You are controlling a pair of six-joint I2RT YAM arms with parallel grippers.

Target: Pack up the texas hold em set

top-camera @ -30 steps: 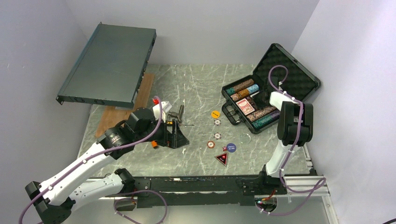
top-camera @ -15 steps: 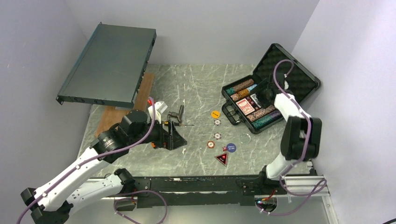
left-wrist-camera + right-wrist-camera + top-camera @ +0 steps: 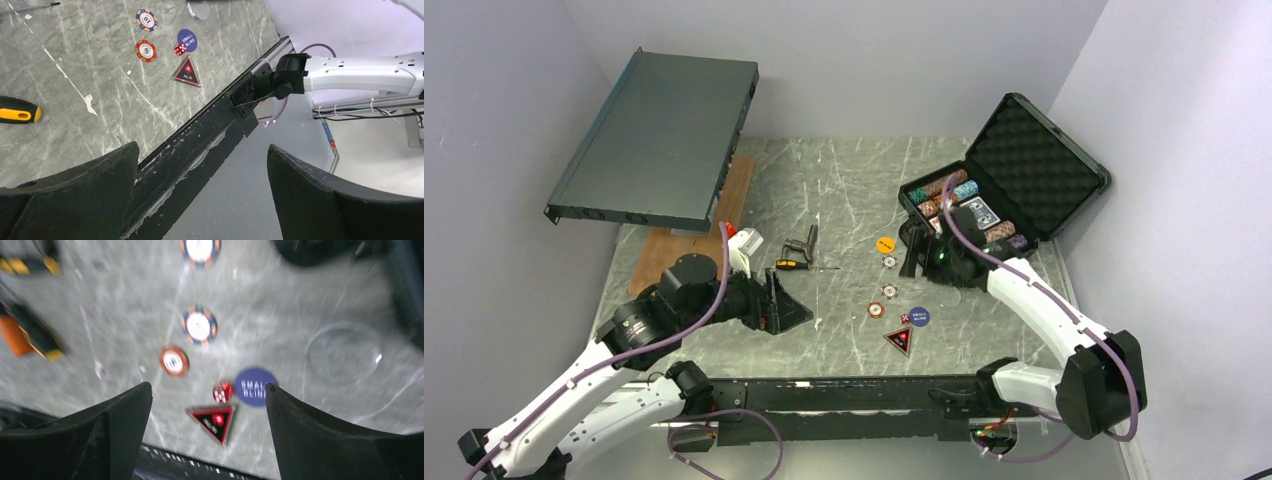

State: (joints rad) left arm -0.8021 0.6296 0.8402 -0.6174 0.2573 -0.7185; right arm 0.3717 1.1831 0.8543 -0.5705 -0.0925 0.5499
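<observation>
The black foam-lined case (image 3: 1034,165) stands open at the back right, holding rows of striped chips (image 3: 944,188) and a blue card deck (image 3: 982,210). Loose on the table lie a yellow button (image 3: 885,243), striped chips (image 3: 890,262), a red chip (image 3: 877,309), a blue "small blind" button (image 3: 918,316), a red die (image 3: 905,319) and a triangular "all in" button (image 3: 898,341). My right gripper (image 3: 912,250) is open and empty above these pieces; its wrist view shows the die (image 3: 222,391) and the triangle (image 3: 214,421) between its fingers. My left gripper (image 3: 786,305) is open and empty, left of them.
A large dark-grey rack unit (image 3: 659,140) leans at the back left over a wooden board (image 3: 689,235). A yellow-and-black-handled screwdriver (image 3: 792,264) and a dark tool (image 3: 809,240) lie mid-table. A clear disc (image 3: 951,296) lies near the case. The table's front rail (image 3: 210,125) runs under the left gripper.
My right arm has swung from over the case up and left to above the loose chips. My left arm has shifted only slightly toward the near left.
</observation>
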